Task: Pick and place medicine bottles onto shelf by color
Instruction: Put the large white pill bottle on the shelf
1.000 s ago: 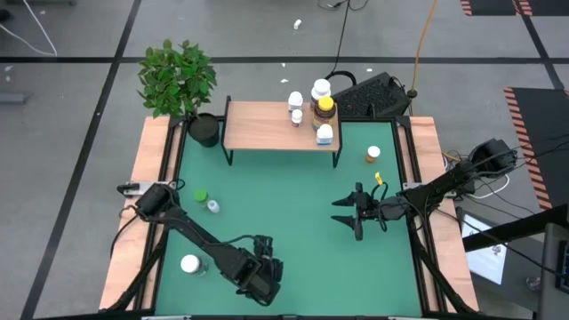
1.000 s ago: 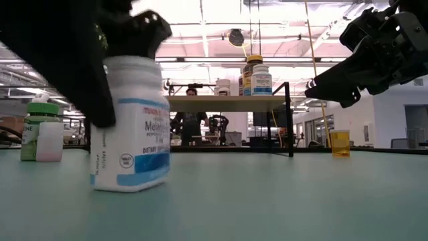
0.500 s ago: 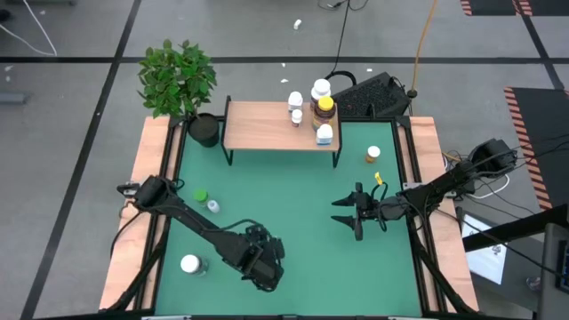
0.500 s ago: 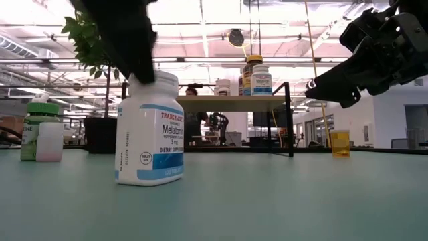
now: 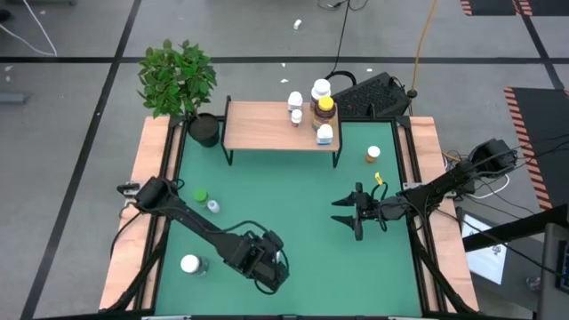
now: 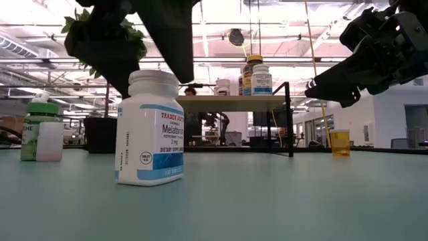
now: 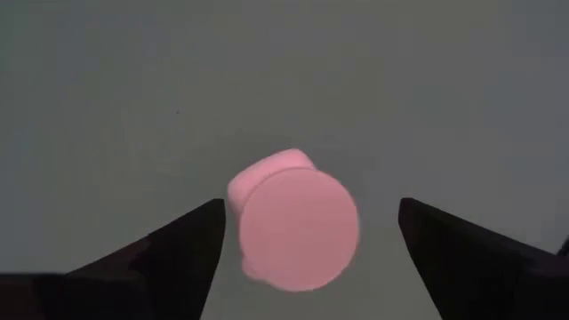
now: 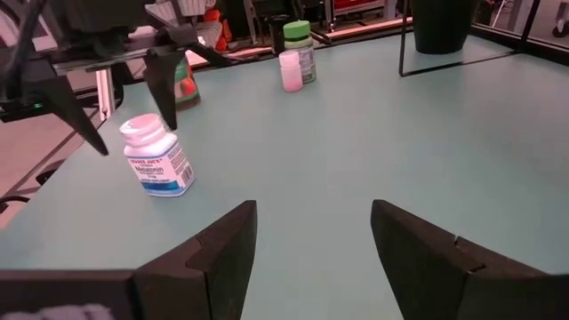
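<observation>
A white medicine bottle with a blue label stands upright on its base on the green table, near the front left. My left gripper is open above it, pointing down. Its fingers stand on either side of the cap without touching it. My right gripper is open and empty above the table's right half. The shelf at the far edge carries white bottles and an amber, yellow-capped one at its right end.
A green-capped bottle and a small vial stand at the table's left. An orange bottle stands right of the shelf. A black plant pot stands at the shelf's left end. Wooden rails run along both table sides.
My left gripper has let go of the white bottle, opened wide and risen a little. The bottle stood upright between the fingers a second ago; it still stands upright on the table, shifted slightly.
</observation>
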### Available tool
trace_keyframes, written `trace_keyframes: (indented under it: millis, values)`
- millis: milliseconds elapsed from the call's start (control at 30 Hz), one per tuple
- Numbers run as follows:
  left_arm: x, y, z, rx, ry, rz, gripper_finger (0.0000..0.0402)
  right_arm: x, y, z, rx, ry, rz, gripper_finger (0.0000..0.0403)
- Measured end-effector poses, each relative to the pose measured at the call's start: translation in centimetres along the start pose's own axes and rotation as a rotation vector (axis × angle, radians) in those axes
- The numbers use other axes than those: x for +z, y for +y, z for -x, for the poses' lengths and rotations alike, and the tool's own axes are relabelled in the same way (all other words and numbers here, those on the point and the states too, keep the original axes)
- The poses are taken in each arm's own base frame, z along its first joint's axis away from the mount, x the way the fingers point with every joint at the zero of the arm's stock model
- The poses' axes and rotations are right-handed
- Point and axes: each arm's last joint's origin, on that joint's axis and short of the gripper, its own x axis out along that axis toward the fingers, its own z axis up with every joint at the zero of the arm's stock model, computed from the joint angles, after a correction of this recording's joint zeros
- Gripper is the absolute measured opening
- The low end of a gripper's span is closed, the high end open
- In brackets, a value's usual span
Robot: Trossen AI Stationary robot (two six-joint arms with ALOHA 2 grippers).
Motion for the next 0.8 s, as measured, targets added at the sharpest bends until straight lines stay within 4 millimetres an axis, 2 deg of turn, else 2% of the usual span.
trace_keyframes:
  millis: [167, 433, 633, 800]
  values:
    - [-0.2, 0.1, -0.5, 0.029, 0.000, -0.001, 0.0291, 0.0, 0.0, 0.0, 0.000, 0.000, 0.000, 0.0215]
    - [-0.3, 0.1, -0.4, 0.025, -0.002, -0.036, 0.0175, 0.0, 0.0, 0.0, 0.000, 0.001, -0.002, 0.0215]
    - [-0.1, 0.2, -0.3, 0.025, 0.022, -0.211, 0.0171, 0.0, 0.0, 0.0, 0.002, -0.004, -0.005, 0.0215]
    - [1.4, 1.4, -0.2, 0.076, 0.062, -0.353, 0.0200, 0.1, 0.0, 0.0, 0.004, -0.010, -0.008, 0.0215]
